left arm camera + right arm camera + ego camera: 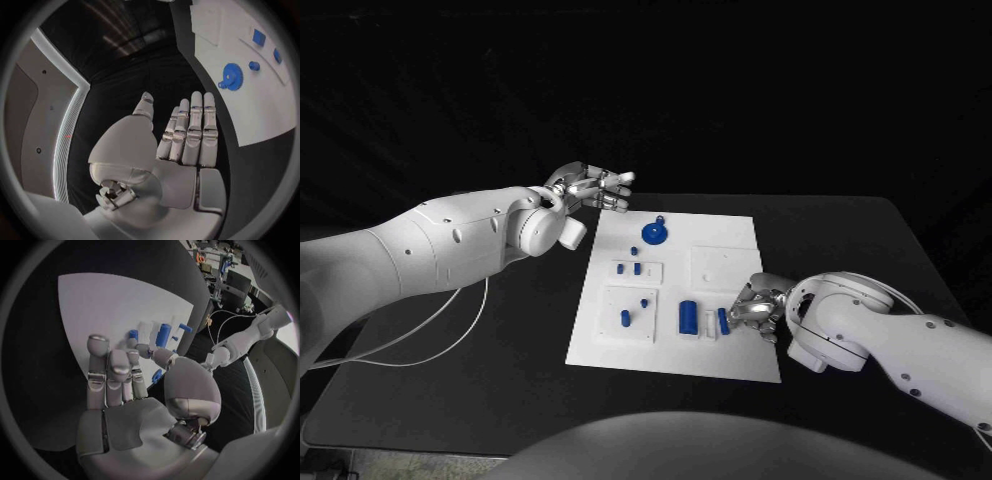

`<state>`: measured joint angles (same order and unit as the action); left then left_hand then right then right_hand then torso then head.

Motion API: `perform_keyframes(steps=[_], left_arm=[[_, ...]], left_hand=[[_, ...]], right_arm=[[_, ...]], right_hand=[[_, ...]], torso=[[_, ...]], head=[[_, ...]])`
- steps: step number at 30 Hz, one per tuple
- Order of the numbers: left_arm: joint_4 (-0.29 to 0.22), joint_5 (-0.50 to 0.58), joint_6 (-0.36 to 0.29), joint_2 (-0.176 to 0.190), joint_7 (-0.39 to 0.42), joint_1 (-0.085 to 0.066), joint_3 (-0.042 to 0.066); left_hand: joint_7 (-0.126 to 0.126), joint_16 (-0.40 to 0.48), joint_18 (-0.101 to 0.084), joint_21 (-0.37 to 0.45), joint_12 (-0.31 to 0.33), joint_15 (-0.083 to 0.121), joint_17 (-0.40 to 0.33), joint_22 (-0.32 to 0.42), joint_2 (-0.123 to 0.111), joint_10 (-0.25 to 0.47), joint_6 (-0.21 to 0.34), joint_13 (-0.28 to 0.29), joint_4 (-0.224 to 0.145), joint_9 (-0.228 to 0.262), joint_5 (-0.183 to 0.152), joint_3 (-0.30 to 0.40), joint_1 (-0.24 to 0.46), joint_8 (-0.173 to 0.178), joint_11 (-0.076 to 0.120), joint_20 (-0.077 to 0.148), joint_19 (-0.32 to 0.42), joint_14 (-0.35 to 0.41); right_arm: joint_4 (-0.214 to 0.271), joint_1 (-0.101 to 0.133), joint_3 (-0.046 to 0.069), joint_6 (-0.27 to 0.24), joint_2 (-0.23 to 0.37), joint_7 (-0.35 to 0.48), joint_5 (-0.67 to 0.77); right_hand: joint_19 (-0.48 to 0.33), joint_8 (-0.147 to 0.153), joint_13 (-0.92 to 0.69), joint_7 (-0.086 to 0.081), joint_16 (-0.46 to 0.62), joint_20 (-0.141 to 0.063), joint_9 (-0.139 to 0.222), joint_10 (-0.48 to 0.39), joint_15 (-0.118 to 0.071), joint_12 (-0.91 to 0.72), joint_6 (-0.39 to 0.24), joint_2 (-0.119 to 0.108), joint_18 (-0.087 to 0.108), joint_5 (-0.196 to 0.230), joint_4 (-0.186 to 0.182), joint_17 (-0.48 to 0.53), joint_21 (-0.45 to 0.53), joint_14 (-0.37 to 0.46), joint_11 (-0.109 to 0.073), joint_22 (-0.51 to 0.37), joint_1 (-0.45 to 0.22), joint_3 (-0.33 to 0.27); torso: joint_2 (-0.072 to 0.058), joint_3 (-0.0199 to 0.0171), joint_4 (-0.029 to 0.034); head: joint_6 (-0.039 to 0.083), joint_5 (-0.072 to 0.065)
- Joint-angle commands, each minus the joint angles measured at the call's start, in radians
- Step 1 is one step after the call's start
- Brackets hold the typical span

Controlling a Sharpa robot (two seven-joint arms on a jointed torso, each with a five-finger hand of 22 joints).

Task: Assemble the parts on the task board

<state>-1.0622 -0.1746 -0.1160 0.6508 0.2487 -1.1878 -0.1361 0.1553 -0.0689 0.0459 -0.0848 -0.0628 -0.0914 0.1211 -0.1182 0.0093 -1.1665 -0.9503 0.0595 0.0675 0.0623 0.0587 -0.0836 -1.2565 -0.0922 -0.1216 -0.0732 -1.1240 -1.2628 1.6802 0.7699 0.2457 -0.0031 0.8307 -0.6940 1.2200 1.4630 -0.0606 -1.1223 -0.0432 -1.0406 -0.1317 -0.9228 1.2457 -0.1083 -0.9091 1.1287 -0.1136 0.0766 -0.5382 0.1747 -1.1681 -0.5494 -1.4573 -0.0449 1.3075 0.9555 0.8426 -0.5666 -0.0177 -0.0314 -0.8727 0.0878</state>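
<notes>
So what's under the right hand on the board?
The right hand hovers over the task board beside a blue cylinder and small blue part; anything beneath its fingers is covered.

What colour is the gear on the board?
Blue. The gear shows best in the left wrist view, lying on the white board.

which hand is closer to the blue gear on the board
Left. The left hand hovers open just beyond the blue gear; the right hand is at the task board's near end.
</notes>
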Motion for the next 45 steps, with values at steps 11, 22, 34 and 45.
perform_keyframes(steps=[11,22,34,45], left_arm=[[-0.002,-0.002,0.015,-0.001,0.002,0.001,0.001],[-0.003,-0.003,0.015,-0.001,0.001,0.001,0.001],[-0.002,-0.005,0.017,-0.001,-0.001,0.001,0.0],[-0.002,-0.007,0.019,-0.002,-0.005,0.001,0.0]], left_hand=[[0.002,0.004,-0.001,-0.006,-0.004,0.001,0.0,0.002,-0.005,0.006,0.009,0.002,0.006,0.001,-0.006,0.001,0.009,-0.005,0.002,-0.001,0.004,0.009],[0.002,0.004,-0.001,-0.006,-0.004,0.001,0.0,0.002,-0.006,0.006,0.009,0.001,0.007,0.001,-0.006,0.001,0.01,-0.005,0.002,0.0,0.004,0.008],[0.002,0.004,-0.001,-0.007,-0.004,0.001,0.0,0.003,-0.007,0.006,0.009,0.002,0.009,0.001,-0.006,0.002,0.01,-0.005,0.002,0.0,0.004,0.008],[0.002,0.004,-0.001,-0.007,-0.004,0.001,0.0,0.003,-0.007,0.006,0.009,0.002,0.009,0.001,-0.006,0.002,0.01,-0.005,0.002,0.0,0.004,0.008]], right_arm=[[-0.016,0.003,0.002,0.032,0.002,-0.025,-0.008],[-0.022,0.003,0.002,0.083,0.002,-0.061,0.074],[-0.056,0.003,-0.005,0.086,-0.033,-0.066,0.154],[-0.083,0.004,-0.016,0.091,-0.05,-0.067,0.214]], right_hand=[[0.045,-0.004,0.006,0.015,0.004,0.007,0.019,0.002,0.003,0.002,-0.002,-0.019,0.001,0.075,0.032,0.001,0.015,-0.003,-0.009,0.043,0.004,-0.141],[0.051,-0.004,0.015,0.014,0.005,0.009,0.129,0.002,0.008,0.003,0.006,-0.113,-0.003,0.49,-0.243,0.003,0.034,-0.004,0.002,0.018,0.046,-0.502],[0.052,-0.008,0.01,0.022,0.005,0.004,0.078,0.007,0.003,0.003,0.025,-0.124,-0.009,0.49,-0.323,-0.006,0.022,-0.006,-0.004,0.016,0.083,-0.496],[0.051,-0.007,0.007,0.036,0.004,-0.001,0.016,0.009,-0.002,0.002,0.042,-0.105,-0.014,0.489,-0.231,-0.01,0.016,-0.007,-0.012,0.016,0.123,-0.397]], torso=[[0.0,-0.001,-0.0008],[0.0,-0.0005,-0.0008],[0.0,0.0003,0.0007],[0.0,-0.0004,-0.0004]], head=[[0.0,0.002],[0.0,0.001],[0.0,0.002],[0.0,0.004]])
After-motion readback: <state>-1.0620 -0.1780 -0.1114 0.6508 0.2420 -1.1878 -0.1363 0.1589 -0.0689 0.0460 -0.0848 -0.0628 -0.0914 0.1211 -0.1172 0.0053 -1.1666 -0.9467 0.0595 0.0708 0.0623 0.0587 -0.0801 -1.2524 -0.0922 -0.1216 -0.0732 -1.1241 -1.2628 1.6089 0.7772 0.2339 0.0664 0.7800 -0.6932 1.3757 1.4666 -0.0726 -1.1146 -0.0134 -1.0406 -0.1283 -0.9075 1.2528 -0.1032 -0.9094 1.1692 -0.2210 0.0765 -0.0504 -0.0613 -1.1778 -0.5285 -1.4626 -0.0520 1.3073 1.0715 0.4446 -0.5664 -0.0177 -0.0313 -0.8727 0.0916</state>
